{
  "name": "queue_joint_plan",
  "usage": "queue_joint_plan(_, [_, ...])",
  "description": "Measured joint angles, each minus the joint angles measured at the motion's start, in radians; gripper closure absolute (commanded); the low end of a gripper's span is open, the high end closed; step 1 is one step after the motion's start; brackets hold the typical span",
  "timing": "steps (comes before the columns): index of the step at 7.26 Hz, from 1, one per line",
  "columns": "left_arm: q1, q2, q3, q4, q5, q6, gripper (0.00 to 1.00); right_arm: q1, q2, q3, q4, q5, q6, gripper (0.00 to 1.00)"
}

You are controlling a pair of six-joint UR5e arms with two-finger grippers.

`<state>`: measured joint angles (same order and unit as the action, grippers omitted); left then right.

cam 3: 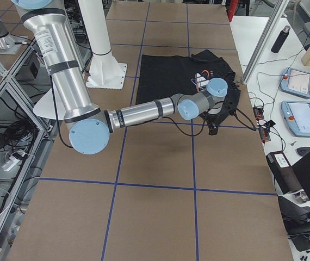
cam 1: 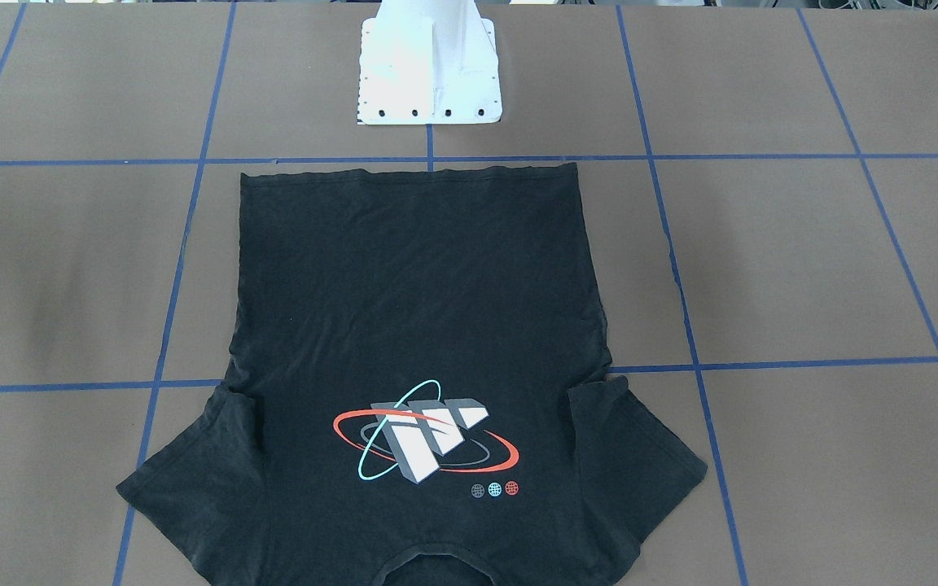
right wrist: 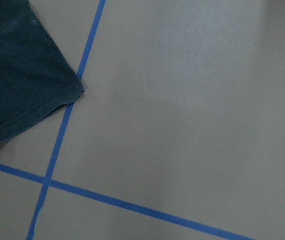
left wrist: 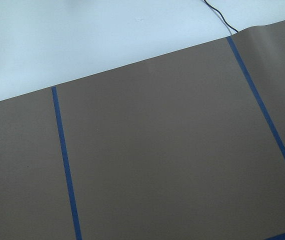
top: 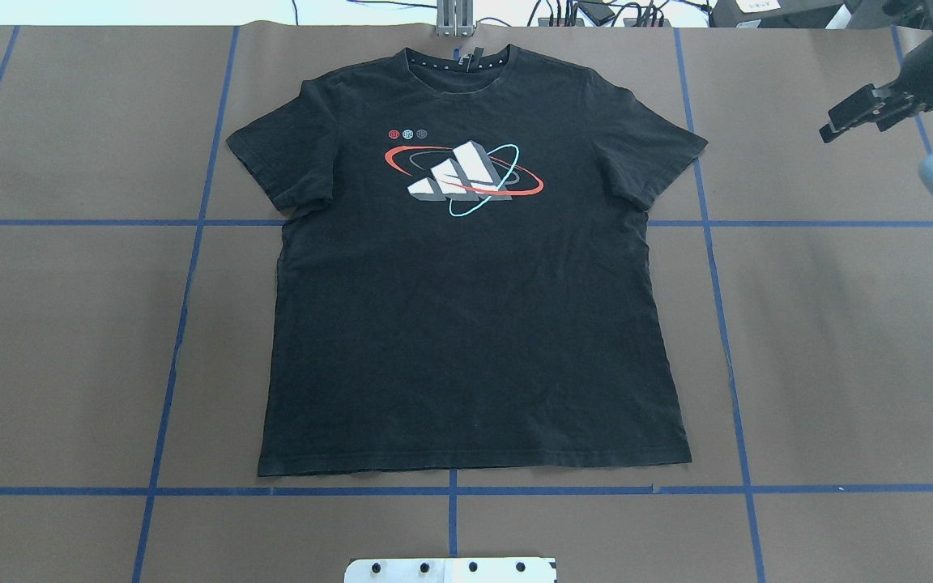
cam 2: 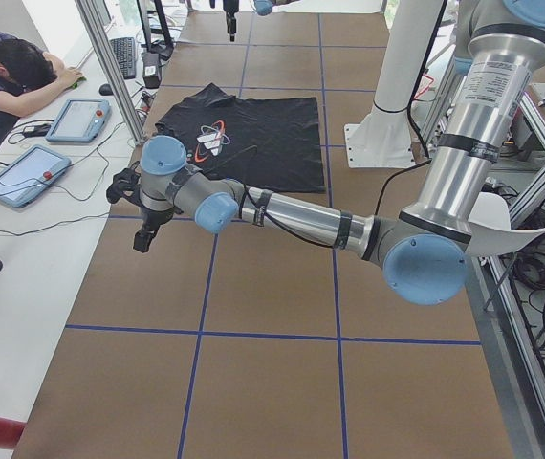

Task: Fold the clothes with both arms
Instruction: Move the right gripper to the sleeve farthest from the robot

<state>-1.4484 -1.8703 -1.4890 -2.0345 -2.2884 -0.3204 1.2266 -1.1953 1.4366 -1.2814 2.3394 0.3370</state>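
We see the T-shirt (top: 475, 324) flat, logo up, on the tabletop (top: 839, 364), the pedestal (cam 1: 428, 73) near its hem, and the left pincer (cam 2: 142, 239) and right pincer (top: 835, 125) well aside, both empty and the right one open, though we cannot tell whether the left one is open or closed.

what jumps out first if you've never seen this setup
A black T-shirt lies spread flat, print up, in the middle of the brown table, its grey-white logo ringed in red and cyan on the chest. The right gripper hangs beyond one sleeve and the left gripper beyond the other, neither touching the cloth.
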Motion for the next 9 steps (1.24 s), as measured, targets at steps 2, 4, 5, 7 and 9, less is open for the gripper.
queue_joint_plan(2, [0.003, 0.009, 0.026, -0.117, 0.001, -0.124, 0.01, -0.079, 0.069, -0.152, 0.207, -0.038, 0.158, 0.0])
queue_joint_plan(4, [0.004, 0.007, 0.034, -0.142, 0.0, -0.15, 0.01, -0.162, 0.158, -0.362, 0.47, -0.115, 0.352, 0.02])
queue_joint_plan(5, [0.004, 0.005, 0.037, -0.144, 0.0, -0.152, 0.01, -0.182, 0.203, -0.436, 0.517, -0.136, 0.384, 0.05])
queue_joint_plan(7, [0.005, 0.002, 0.037, -0.145, 0.0, -0.153, 0.01, -0.197, 0.262, -0.521, 0.537, -0.167, 0.393, 0.08])
queue_joint_plan(9, [0.005, 0.002, 0.037, -0.145, 0.0, -0.153, 0.01, -0.2, 0.272, -0.542, 0.538, -0.179, 0.377, 0.17])
